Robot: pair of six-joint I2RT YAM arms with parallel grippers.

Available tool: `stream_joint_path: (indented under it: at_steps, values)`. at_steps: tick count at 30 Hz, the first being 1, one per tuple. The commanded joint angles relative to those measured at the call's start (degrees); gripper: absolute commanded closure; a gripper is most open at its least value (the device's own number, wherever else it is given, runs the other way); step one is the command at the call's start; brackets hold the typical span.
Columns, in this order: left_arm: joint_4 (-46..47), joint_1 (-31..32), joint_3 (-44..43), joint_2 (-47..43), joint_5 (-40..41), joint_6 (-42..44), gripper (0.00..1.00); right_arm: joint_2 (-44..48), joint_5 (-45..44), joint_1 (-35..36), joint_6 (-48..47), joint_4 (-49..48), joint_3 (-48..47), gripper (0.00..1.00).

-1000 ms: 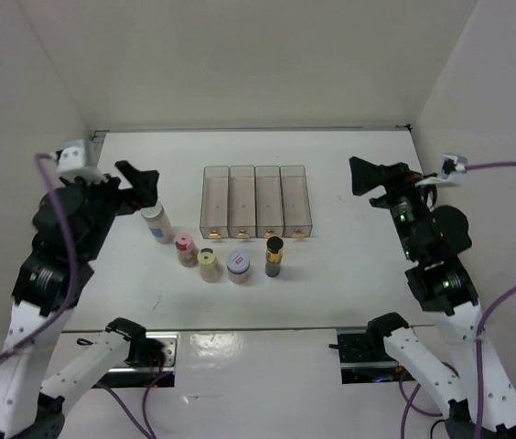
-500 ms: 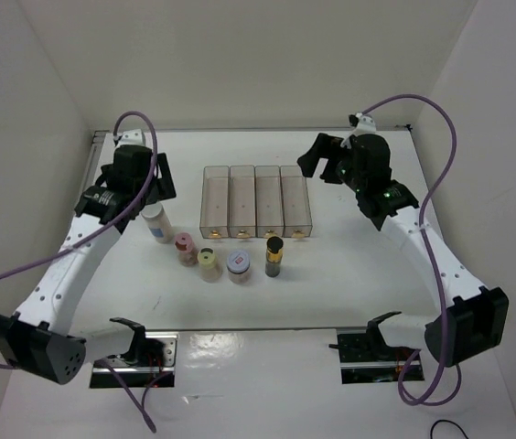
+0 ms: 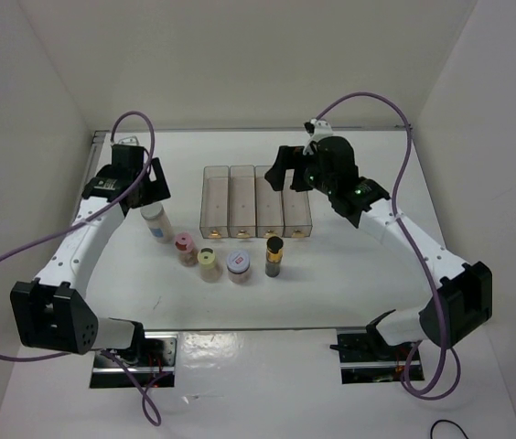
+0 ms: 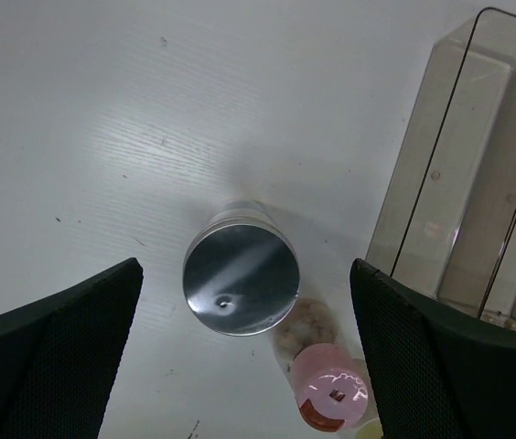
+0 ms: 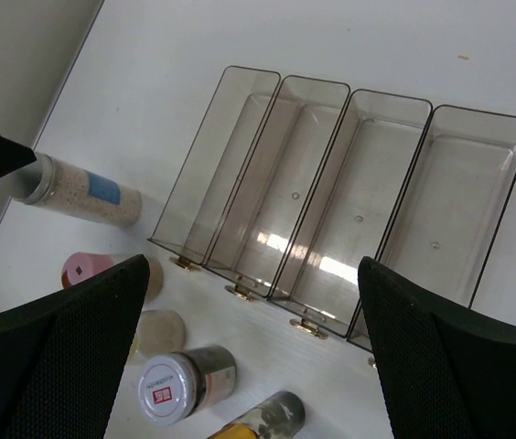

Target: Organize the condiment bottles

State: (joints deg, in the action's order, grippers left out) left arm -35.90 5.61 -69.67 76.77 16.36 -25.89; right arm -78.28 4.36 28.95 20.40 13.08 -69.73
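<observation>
Hovering above the grey-capped white bottle (image 4: 240,279), the left gripper (image 4: 247,352) gapes wide; the pink-capped bottle (image 4: 331,395) stands just beside, the clear rack (image 4: 478,183) near. The right gripper (image 5: 258,366), equally wide, hangs over the rack. Its camera, unlike the left's, shows the red-labelled jar (image 5: 171,384) and dark bottle (image 5: 276,416) before the rack.

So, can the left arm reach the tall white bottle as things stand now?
Probably yes. The left tool hangs open right above the tall white bottle, the cap between its fingers. The pink-capped bottle stands close beside it, yet nothing blocks the top.
</observation>
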Motion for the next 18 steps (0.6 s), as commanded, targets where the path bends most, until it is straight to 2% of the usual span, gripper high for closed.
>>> stream_joint_path:
  at_steps: [1, 18]
  values:
    - [3.1, -0.2, 1.2, 0.7, -3.5, -0.4, 0.00, -0.8, -0.1, 1.2, -1.2, -0.9, -2.8, 0.01]
    - [3.7, -0.2, 5.4, 5.0, -1.2, -0.5, 0.01, -1.9, -1.3, 5.0, -1.7, -0.3, -4.4, 0.01]
